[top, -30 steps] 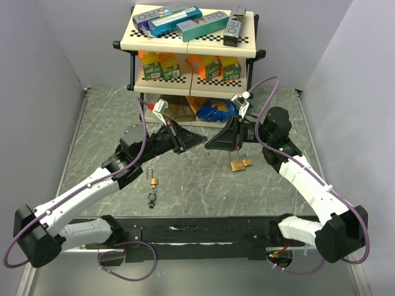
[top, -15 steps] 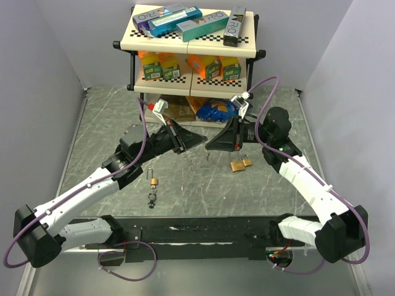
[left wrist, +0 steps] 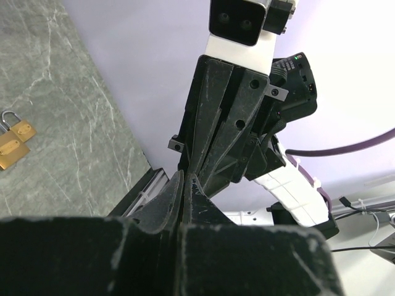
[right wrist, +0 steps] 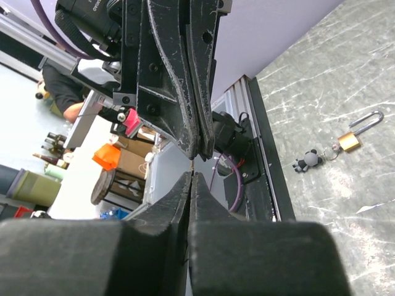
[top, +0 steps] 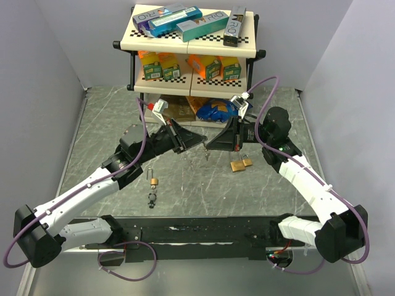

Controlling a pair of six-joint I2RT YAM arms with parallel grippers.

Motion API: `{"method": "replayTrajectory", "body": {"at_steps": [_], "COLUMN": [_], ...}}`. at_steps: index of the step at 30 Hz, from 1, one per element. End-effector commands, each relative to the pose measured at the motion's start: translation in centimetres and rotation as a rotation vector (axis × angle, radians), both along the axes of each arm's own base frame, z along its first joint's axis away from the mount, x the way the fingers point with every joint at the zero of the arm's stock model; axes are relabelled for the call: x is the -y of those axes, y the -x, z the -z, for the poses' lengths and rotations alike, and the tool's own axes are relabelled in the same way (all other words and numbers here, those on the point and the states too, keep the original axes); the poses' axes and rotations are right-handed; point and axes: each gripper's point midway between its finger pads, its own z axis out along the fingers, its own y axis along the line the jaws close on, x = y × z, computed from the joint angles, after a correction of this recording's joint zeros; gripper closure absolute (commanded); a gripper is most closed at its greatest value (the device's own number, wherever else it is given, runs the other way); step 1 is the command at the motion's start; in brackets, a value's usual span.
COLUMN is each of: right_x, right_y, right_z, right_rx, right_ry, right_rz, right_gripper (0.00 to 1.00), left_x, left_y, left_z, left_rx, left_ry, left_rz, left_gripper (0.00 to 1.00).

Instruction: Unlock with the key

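In front of the rack [top: 185, 48], about midway across the surface [top: 99, 123], the left pincer [left wrist: 184, 179] and the right pincer [right wrist: 191, 179] are raised and brought tip to tip. Each is seen pressed together in its own wrist view. A small dark thing, judged to be the key [top: 206, 154], hangs just below the point where the tips meet. Which pincer actually bears it cannot be told. A pair of brass padlocks [top: 241, 163] lies touching one another, in front of the rack and towards its right end. A third brass padlock [top: 153, 179], its shackle raised, lies in front of the rack's left end, with a small dark charm [top: 152, 198] just nearer the arm bases. The key is judged light, thin, stiff and rather slippery, so it is best pinched flat across its head, with the blade left free and in line with the keyhole. The padlocks are judged small, dense and hard, and likely to skate on the smooth stone-patterned surface, so the chosen body should be held by its flat sides while the key is turned. On the rack's top shelf, "RIO" seems to be printed on the purple box [top: 155, 13] and on the dark box [top: 234, 26]; other print is too small to be read.
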Motion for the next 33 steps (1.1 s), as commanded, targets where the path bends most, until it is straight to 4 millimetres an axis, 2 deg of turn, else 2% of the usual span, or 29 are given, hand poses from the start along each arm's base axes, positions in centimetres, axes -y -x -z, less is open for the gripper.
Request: {"method": "replayTrajectory", "body": {"at_steps": [1, 3, 4, 5, 6, 7, 8, 9, 10, 11, 12, 13, 14, 15, 16, 17, 19, 20, 21, 22, 24, 25, 26, 27, 28, 29, 30, 31, 33], "right_x": [0.1, 0.2, 0.2, 0.2, 0.4, 0.6, 0.8, 1.7, 2.4, 3.1, 4.9, 6.0, 7.2, 8.7, 10.4, 11.3, 13.4, 13.9, 14.4, 14.8, 15.2, 15.3, 15.4, 15.4, 15.5, 15.5, 15.5, 15.4, 15.3], "right_y": [0.0, 0.0, 0.0, -0.4, -0.7, -0.9, -1.8, -2.7, -3.3, -3.8, -5.6, -5.9, -6.6, -7.6, -7.7, -7.8, -7.7, -7.6, -7.5, -7.2, -6.7, -6.4, -6.2, -6.0, -5.7, -5.6, -5.5, -5.3, -5.1], "right_z": [-0.5, -0.4, -0.3, 0.0, 0.3, 0.1, 0.2, 1.3, 1.2, 1.6, 2.9, 2.9, 3.2, 3.7, 4.0, 4.1, 4.1, 4.0, 3.7, 3.2, 3.1, 2.9, 3.0, 3.1, 3.0, 3.1, 3.3, 3.1, 3.1], "right_rx": [0.05, 0.044, 0.042, 0.017, 0.035, 0.046, 0.049, 0.019, 0.021, 0.006, -0.032, -0.034, -0.042, -0.038, -0.068, -0.07, -0.057, -0.049, -0.023, 0.004, 0.015, 0.027, 0.025, 0.024, 0.032, 0.029, 0.026, 0.031, 0.032], "right_ry": [-0.016, -0.01, -0.006, 0.008, 0.022, 0.029, 0.043, 0.089, 0.106, 0.133, 0.188, 0.209, 0.236, 0.273, 0.3, 0.311, 0.359, 0.375, 0.39, 0.39, 0.402, 0.399, 0.402, 0.401, 0.397, 0.395, 0.395, 0.388, 0.38], "right_rz": [-0.01, -0.005, 0.003, 0.033, 0.057, 0.091, 0.153, 0.212, 0.259, 0.307, 0.424, 0.482, 0.552, 0.643, 0.716, 0.759, 0.864, 0.891, 0.914, 0.938, 0.954, 0.963, 0.967, 0.967, 0.972, 0.971, 0.97, 0.967, 0.962], "right_gripper": [1.0, 1.0, 1.0, 1.0, 1.0, 1.0, 1.0, 1.0, 1.0, 1.0, 1.0, 1.0, 1.0, 1.0, 1.0, 1.0, 1.0, 1.0, 1.0, 1.0, 1.0, 1.0, 1.0, 1.0, 1.0, 1.0, 1.0, 1.0, 1.0], "left_x": [-0.6, -0.6, -0.6, -0.6, -0.6, -0.6, -0.3, -0.3, -0.3, 0.4, 0.5, 0.6, 1.5, 1.8, 2.0, 2.8, 3.7, 4.7, 5.3, 6.2, 7.6, 8.9, 9.3, 10.4, 11.0, 11.1, 11.8, 11.8, 12.0], "left_y": [0.1, -0.2, -0.3, -0.6, -1.0, -1.3, -1.9, -2.7, -3.1, -4.2, -4.6, -5.4, -6.3, -6.7, -6.9, -7.6, -7.9, -8.3, -8.4, -8.9, -9.0, -9.9, -9.3, -9.8, -10.1, -10.0, -10.6, -10.8, -11.3], "left_z": [-2.4, -2.2, -2.3, -1.9, -1.6, -1.9, -1.4, -0.1, -0.9, 0.8, 2.9, 2.3, 4.8, 6.1, 6.9, 9.4, 11.0, 13.6, 14.5, 16.4, 18.2, 19.4, 20.6, 20.1, 22.6, 23.7, 23.4, 25.7, 26.4], "left_rx": [0.051, 0.047, 0.045, 0.034, 0.031, 0.033, 0.028, -0.01, -0.01, -0.039, -0.096, -0.101, -0.151, -0.184, -0.218, -0.265, -0.301, -0.343, -0.352, -0.381, -0.353, -0.35, -0.349, -0.321, -0.331, -0.317, -0.3, -0.316, -0.317], "left_ry": [0.057, 0.053, 0.052, 0.039, 0.029, 0.026, -0.001, -0.05, -0.069, -0.132, -0.214, -0.233, -0.301, -0.341, -0.377, -0.426, -0.46, -0.507, -0.532, -0.59, -0.675, -0.715, -0.779, -0.777, -0.826, -0.874, -0.877, -0.926, -0.951], "left_rz": [-0.022, -0.032, -0.038, -0.049, -0.067, -0.08, -0.092, -0.122, -0.137, -0.149, -0.154, -0.179, -0.179, -0.178, -0.174, -0.169, -0.151, -0.129, -0.115, -0.1, -0.067, -0.056, -0.024, -0.005, 0.011, 0.027, 0.03, 0.042, 0.043], "left_gripper": [0.99, 0.99, 0.92, 0.8, 0.48, 0.33, 0.24, 0.16, 0.15, 0.15, 0.15, 0.15, 0.15, 0.16, 0.16, 0.16, 0.18, 0.19, 0.2, 0.21, 0.25, 0.27, 0.29, 0.34, 0.37, 0.39, 0.43, 0.44, 0.45]}}
